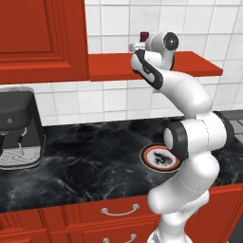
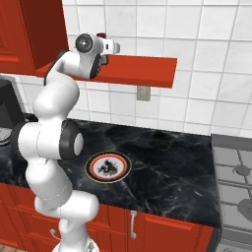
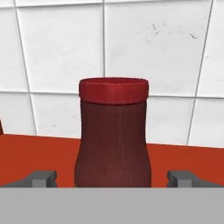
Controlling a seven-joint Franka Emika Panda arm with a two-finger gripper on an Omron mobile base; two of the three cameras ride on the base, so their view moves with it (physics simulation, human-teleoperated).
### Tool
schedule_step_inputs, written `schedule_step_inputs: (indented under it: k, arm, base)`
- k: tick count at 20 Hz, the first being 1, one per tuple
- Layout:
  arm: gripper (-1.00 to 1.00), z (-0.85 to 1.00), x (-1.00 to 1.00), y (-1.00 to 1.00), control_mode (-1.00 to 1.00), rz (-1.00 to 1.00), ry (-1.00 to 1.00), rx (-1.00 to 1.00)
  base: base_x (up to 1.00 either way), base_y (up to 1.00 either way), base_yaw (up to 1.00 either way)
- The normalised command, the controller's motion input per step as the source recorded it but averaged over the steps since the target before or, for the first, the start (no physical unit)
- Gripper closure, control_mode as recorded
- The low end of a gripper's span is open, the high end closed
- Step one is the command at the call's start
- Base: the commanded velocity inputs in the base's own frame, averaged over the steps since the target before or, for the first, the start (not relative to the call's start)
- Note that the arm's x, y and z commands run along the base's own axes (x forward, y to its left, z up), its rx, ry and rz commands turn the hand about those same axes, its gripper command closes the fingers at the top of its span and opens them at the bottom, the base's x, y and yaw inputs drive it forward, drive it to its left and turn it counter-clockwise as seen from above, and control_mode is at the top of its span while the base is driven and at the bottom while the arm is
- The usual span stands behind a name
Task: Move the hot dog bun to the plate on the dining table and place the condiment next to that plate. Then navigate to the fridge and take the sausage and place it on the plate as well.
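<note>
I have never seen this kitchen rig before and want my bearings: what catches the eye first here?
The white arm reaches up to the red wall shelf, where the condiment stands upright against the white tiles, between the two fingertips of the open gripper. Below, a small white plate with a dark and orange rim lies on the black marble counter, with a coffee machine at its left end.

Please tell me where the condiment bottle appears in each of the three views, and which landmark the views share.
Left base view: condiment top centre, on the red shelf, beside the arm's wrist.
Right base view: condiment top left, behind the wrist.
Hand view: condiment centre.
Shared landmark: the red shelf under it.
</note>
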Motion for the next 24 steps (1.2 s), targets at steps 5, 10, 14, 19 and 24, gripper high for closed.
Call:
schedule_step_inputs:
  k: [5,10,14,19,24]
  arm:
    - [1.00,-0.11,0.20,0.02,-1.00,0.00,0.03,0.00]
    - [1.00,-0.03,0.15,0.05,-1.00,0.00,0.02,0.00]
    - [1.00,-0.01,0.03,0.00,-1.00,0.00,0.00,0.00]
    - [1.00,0.00,0.00,0.00,-1.00,0.00,0.00,0.00]
    - [1.00,0.00,0.00,0.00,-1.00,0.00,0.00,0.00]
  base:
    - [0.00,0.00,0.00]
    - [0.00,0.00,0.00]
    - [0.00,0.00,0.00]
    - [0.00,0.00,0.00]
    - [0.00,0.00,0.00]
